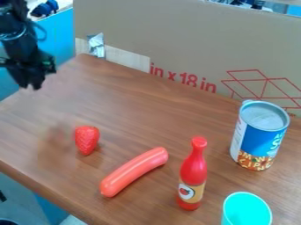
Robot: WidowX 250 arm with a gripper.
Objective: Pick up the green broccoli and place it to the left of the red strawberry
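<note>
Red speckled strawberry [87,139], narrow end toward camera, on brown bench [147,118], dark pincer [31,86] upper left, clenched or released can't tell, turquoise cup [247,212] cut off at bottom

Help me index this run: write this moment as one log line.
tool: by upper-left edge of table | nearest on table: strawberry | beyond: sausage, red bottle | right: can, turquoise cup

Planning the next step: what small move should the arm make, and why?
Probably ease the gripper toward the strawberry: it hangs at upper left with nothing visibly held, and the strawberry looks nearest, the sausage lying beyond.
</note>
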